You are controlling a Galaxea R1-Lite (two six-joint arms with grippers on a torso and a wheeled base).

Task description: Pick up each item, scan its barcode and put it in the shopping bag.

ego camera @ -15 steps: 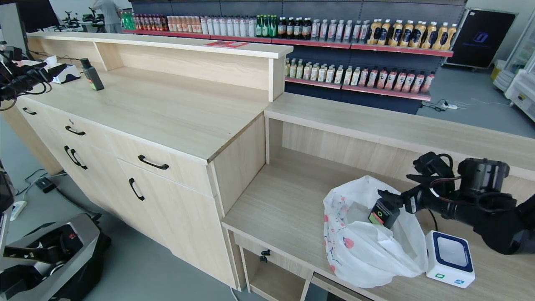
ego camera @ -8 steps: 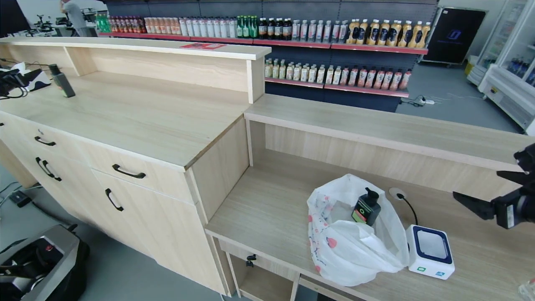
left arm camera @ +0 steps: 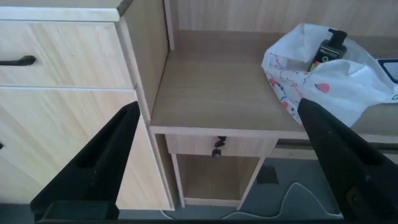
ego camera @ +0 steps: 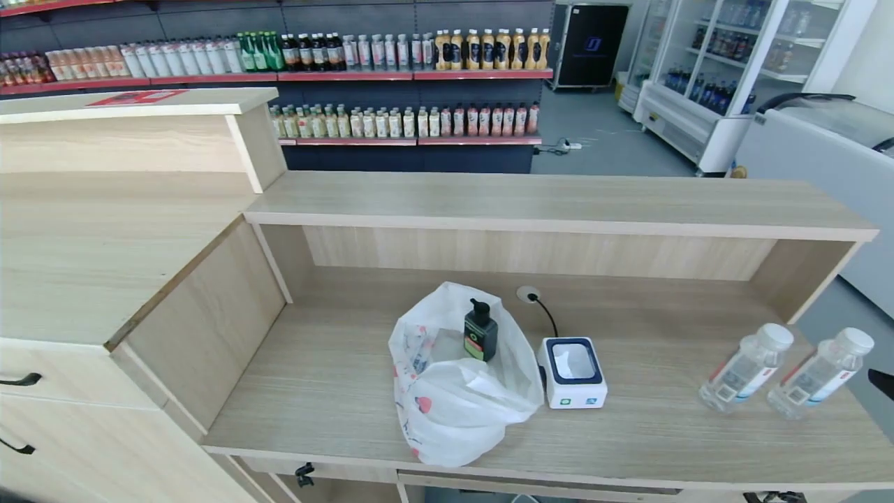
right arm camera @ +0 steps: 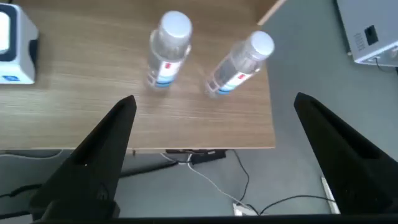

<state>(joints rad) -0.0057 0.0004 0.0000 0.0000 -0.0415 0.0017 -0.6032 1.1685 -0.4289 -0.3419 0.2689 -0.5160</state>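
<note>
One second ago the right gripper had already let go of the dark pump bottle it held over the shopping bag, and since then it has drawn off to the robot's right, while the head camera has swung the same way. The pump bottle stands inside the bag's open mouth, well away from both sets of jaws, so that item looks finished. The right jaws are spread wide and hold nothing. Ahead of them, past the fingertips, two clear bottles seem to stand upright on the counter. The bottle nearer the scanner sits toward the scanner-side finger, and the bottle nearer the counter's end is closer to the middle of the gap. The scanner lies off beyond the scanner-side finger, just beside the bag. The left gripper is also wide open and empty, raised in front of the counter, with the bag far ahead past one finger. The step in hand appears to be the approach to the next item. The next move probably calls for centring the right jaws on one bottle, clear of the other, closing on its body and turning its label toward the scanner.
</note>
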